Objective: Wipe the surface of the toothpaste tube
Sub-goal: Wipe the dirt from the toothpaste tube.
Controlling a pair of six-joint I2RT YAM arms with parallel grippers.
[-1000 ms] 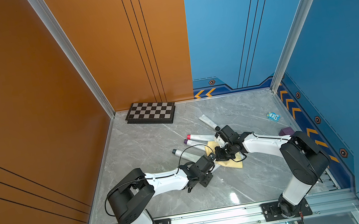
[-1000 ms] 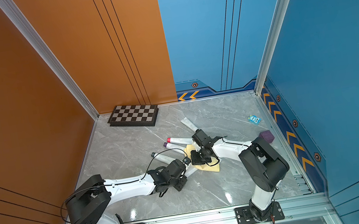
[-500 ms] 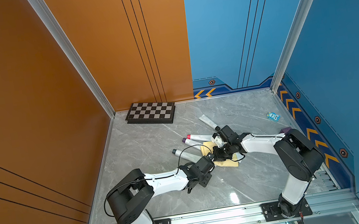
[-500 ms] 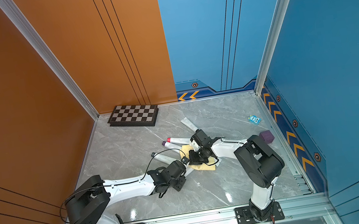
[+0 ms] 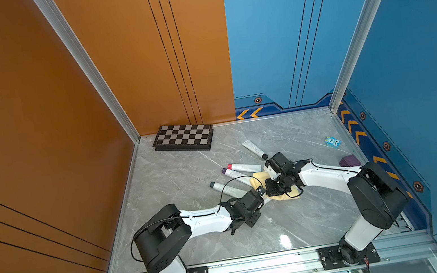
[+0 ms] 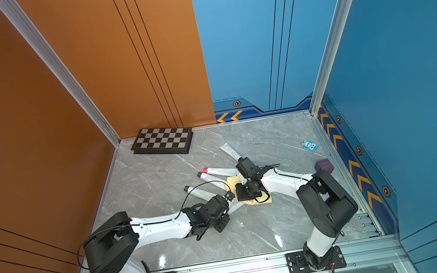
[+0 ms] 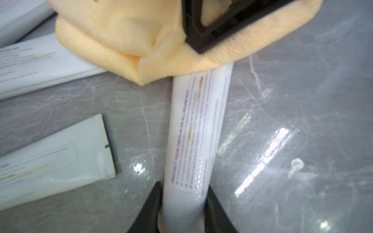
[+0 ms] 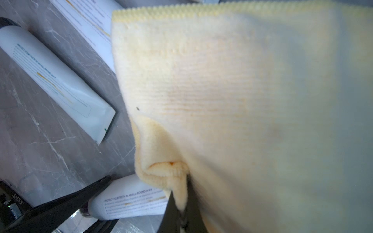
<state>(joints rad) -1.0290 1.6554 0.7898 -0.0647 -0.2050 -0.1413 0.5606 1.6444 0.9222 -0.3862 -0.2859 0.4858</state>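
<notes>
The toothpaste tube (image 7: 199, 131) is white with purple print. My left gripper (image 7: 183, 193) is shut on it near its cap end, low over the grey marble table. A folded yellow cloth (image 7: 125, 40) lies over the tube's far part. My right gripper (image 8: 181, 201) is shut on a fold of that cloth (image 8: 232, 90), pressing it down onto the tube (image 8: 129, 203). In both top views the left gripper (image 5: 261, 191) and the right gripper (image 5: 274, 187) meet at mid-table over the cloth (image 5: 287, 195). The tube's far end is hidden under the cloth.
Several more tubes lie just behind: a red-capped tube (image 5: 242, 166), a purple-capped tube (image 5: 236, 174), a grey-capped tube (image 5: 227, 187) and a black-capped tube (image 5: 253, 149). A chessboard (image 5: 183, 137) sits at the back left. A blue toy (image 5: 332, 142) and a purple cube (image 5: 349, 161) are at the right.
The right arm swung a little to the left with the cloth and came back to the right. The left arm and the tube it holds stayed still.
</notes>
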